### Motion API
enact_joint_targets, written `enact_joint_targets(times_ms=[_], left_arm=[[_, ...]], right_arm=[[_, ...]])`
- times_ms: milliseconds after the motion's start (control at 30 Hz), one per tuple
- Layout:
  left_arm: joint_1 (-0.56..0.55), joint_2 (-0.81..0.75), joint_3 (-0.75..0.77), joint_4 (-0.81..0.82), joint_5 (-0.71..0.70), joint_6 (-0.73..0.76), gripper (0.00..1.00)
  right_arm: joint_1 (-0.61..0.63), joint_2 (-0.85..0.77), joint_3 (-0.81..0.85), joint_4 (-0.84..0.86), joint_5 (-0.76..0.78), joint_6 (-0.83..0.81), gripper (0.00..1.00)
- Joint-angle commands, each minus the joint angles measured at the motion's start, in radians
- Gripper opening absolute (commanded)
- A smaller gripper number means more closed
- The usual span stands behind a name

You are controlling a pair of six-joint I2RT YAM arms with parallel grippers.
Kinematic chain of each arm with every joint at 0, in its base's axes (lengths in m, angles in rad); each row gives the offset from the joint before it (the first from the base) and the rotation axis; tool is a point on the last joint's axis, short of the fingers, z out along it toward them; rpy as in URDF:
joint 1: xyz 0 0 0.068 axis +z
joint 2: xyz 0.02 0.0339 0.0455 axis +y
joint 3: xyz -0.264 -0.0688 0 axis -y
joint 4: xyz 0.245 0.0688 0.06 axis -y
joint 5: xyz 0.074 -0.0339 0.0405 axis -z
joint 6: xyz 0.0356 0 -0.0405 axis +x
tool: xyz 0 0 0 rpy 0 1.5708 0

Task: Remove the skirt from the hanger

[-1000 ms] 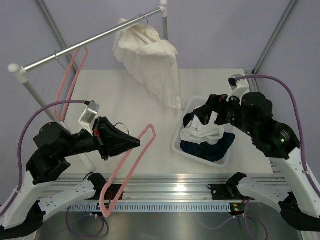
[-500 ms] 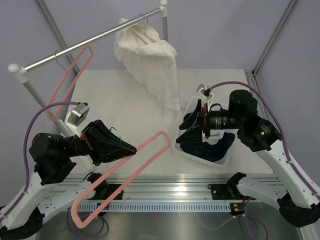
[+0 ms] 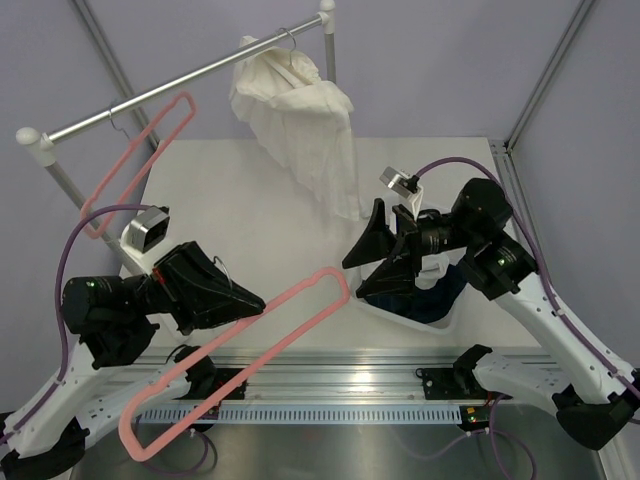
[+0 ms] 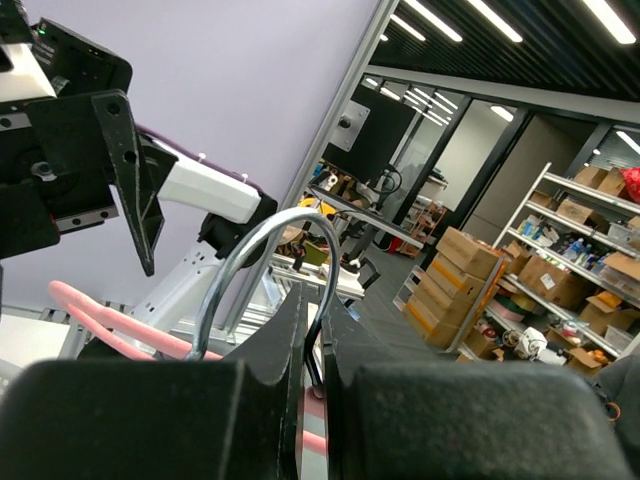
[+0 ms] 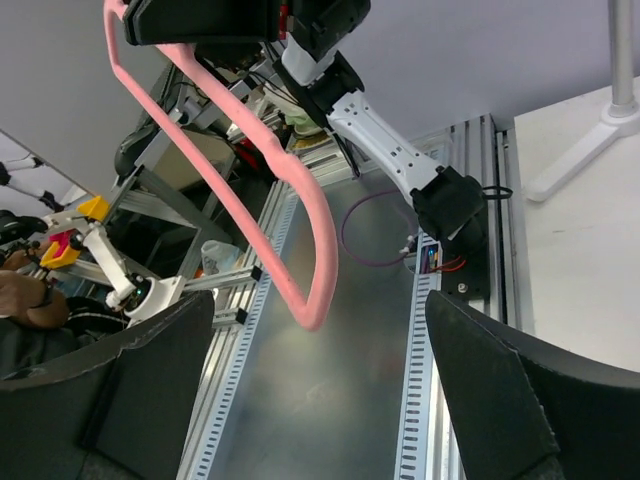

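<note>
Robotics lab, box-stacked storage shelving (image 4: 585, 240)

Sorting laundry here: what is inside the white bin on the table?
Inside the white bin, dark navy fabric shows, with a sliver of white cloth beside it. The open right gripper above the bin covers the rest of its contents.

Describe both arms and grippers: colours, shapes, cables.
The left arm and right arm have white lower links and black upper joints. The left gripper and right gripper each have two black wedge-shaped fingers. Purple cables loop along both; a silver camera box tops each wrist.
</note>
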Motion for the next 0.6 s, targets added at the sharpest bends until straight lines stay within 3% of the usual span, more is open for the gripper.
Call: enact_joint_targets(times_ms=[0,100,133,267,333,400,433,533,567], left_arm=[[0.001,0.0,-0.009,0.109,0.009,-0.04,0.0],[0.001,0.007,-0.011,0.115,0.007,-0.04,0.0],[0.002,0.009,-0.012,0.115,0.005,-0.038,0.0],[0.002,0.018,-0.011,0.101,0.001,-0.027,0.0],[0.001,0.018,-0.011,0.086,-0.001,-0.023,0.0],[0.002,0.018,0.006,0.034,-0.021,0.006,0.0],[0.001,0.017,0.018,-0.059,-0.05,0.025,0.0],[0.001,0.023,0.092,-0.265,-0.119,0.121,0.0],[0.001,0.024,0.129,-0.402,-0.178,0.164,0.0]], right_arm=[[0.023,0.025,0.001,0.197,-0.067,0.105,0.93],[0.069,0.06,0.019,0.211,-0.057,0.111,0.87],[0.083,0.068,0.032,0.211,-0.056,0.111,0.76],[0.146,0.097,0.05,0.203,-0.036,0.111,0.46],[0.175,0.099,0.049,0.182,-0.013,0.096,0.4],[0.186,0.088,0.052,0.148,0.013,0.064,0.07],[0.186,0.082,0.055,0.092,0.057,0.045,0.0],[0.187,0.027,0.059,-0.077,0.213,-0.053,0.0],[0.187,-0.002,0.059,-0.14,0.245,-0.087,0.0]])
